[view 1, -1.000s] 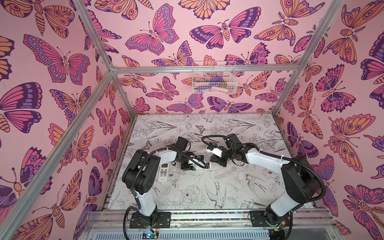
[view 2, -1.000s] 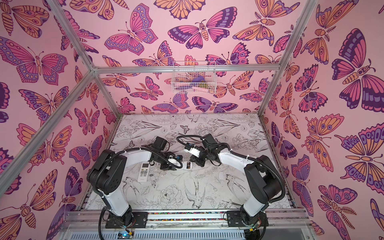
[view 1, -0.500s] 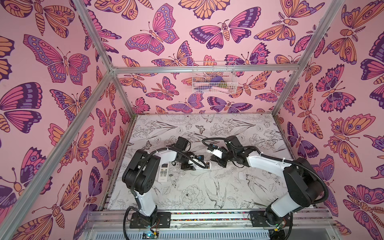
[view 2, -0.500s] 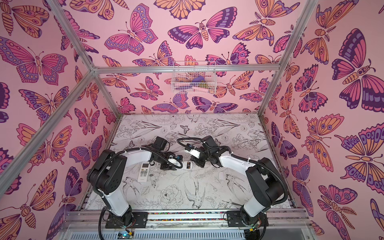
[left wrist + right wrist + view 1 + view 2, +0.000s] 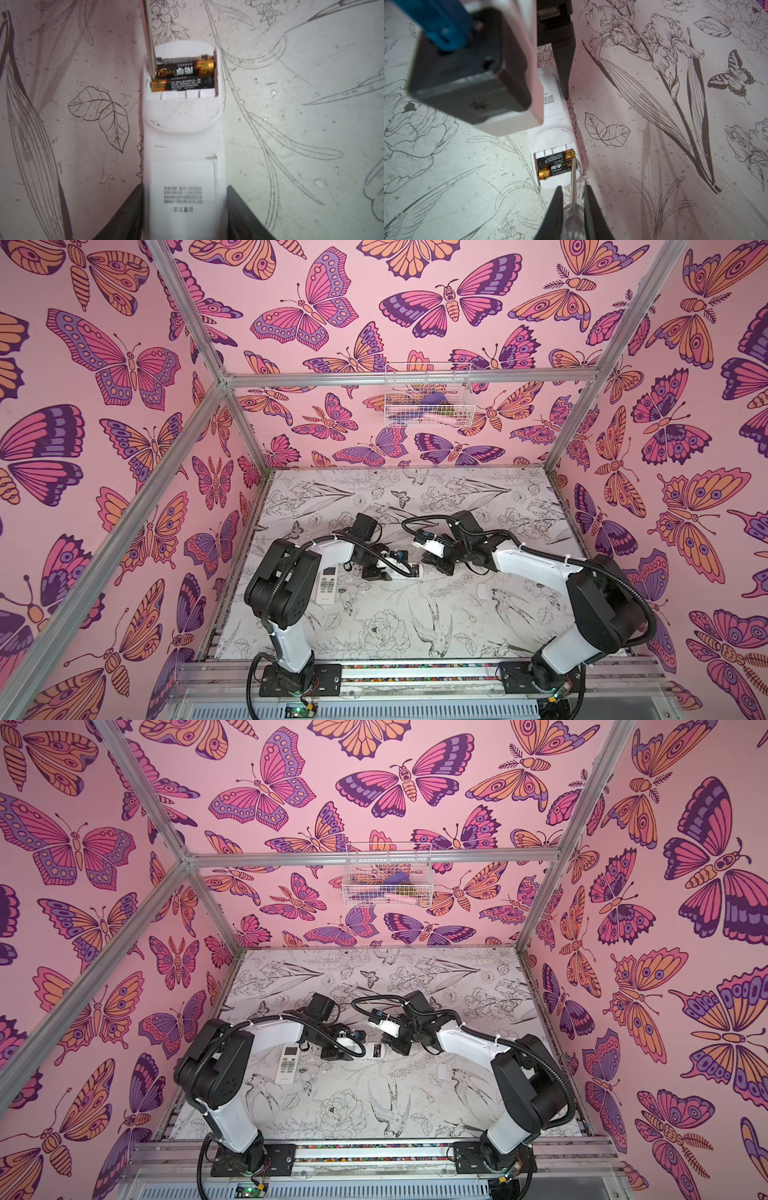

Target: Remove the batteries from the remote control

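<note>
**A:** Where do we stand with the prying?

**B:** Our left gripper (image 5: 185,192) has its jaws about half spread and pressed on both long sides of the remote control (image 5: 182,145). It lies back-up near the middle of the counter (image 5: 291,124). The cover is off, and both batteries (image 5: 184,78) lie side by side in the compartment (image 5: 187,94), gold ends opposite.

**A:** And our other arm?

**B:** Our right gripper (image 5: 572,187) is closed tight on the clear handle of the screwdriver (image 5: 573,176). In both top views it comes in from about three o'clock of the remote control. The blade tip sits at the plain end of the battery nearer the remote's end, between that battery and the compartment wall.

**A:** So how do we lever it well?

**B:** We think we should tip the handle gently, so the blade lifts that end up rather than shoving the battery lengthwise. The tip is also just beside the neighbouring battery's gold end, so a slip could catch the wrong cell.

**A:** What could go wrong?

**B:** The smooth round handle may twist in our jaws, and the remote may rock if our left hold is loose. We would press down firmly on that side. A freed battery will likely roll, so we lift only until it clears the rim. The second remote (image 5: 327,587), at nine o'clock, is well apart and should not hinder us.
</note>
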Robot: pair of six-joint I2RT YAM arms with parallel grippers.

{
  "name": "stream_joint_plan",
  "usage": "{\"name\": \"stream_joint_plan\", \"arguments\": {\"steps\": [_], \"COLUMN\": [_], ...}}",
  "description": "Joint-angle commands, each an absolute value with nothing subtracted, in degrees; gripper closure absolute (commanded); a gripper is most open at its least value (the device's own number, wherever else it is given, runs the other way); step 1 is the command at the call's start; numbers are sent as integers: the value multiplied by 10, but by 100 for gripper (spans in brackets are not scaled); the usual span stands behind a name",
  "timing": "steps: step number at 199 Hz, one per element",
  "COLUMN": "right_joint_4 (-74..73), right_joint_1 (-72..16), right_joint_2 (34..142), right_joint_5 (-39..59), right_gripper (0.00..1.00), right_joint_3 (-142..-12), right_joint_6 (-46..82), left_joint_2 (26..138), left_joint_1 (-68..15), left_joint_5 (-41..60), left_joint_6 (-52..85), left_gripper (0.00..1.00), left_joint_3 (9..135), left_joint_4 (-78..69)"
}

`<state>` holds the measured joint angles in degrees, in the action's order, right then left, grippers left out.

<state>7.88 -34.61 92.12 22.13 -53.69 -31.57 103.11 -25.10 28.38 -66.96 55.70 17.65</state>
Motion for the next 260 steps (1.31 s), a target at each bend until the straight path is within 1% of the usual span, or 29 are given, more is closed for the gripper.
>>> {"name": "stream_joint_plan", "arguments": {"steps": [1, 70, 103, 142, 189, 212, 218, 241, 260], "right_joint_4": [83, -116, -215, -152, 9, 52, 57, 47, 42], "right_joint_1": [-354, -390, -398, -394, -338, -316, -314, -303, -300], "right_joint_2": [934, 914, 916, 931, 950, 951, 948, 944, 945], "right_joint_5": [197, 115, 126, 185, 346, 365, 384, 407, 402], "right_gripper": [100, 100, 100, 100, 100, 100, 100, 100, 100], "right_joint_3": [-540, -454, -408, -426, -510, -537, -540, -542, -541], "right_joint_6": [-321, -244, -190, -186, -186, -183, -182, -170, -163], "left_joint_2": [1069, 1066, 1067, 1067, 1068, 1067, 1066, 1069, 1070], "left_joint_1": [-259, -259, -259, -258, -258, -259, -259, -259, -260], "left_joint_5": [228, 230, 230, 232, 231, 229, 229, 227, 226], "left_joint_6": [-681, -684, -685, -688, -686, -684, -685, -683, -679], "left_gripper": [59, 60, 60, 60, 60, 60, 60, 60, 60], "left_joint_3": [541, 539, 539, 538, 538, 538, 537, 541, 542], "left_joint_4": [197, 196, 196, 196, 195, 196, 196, 196, 196]}}
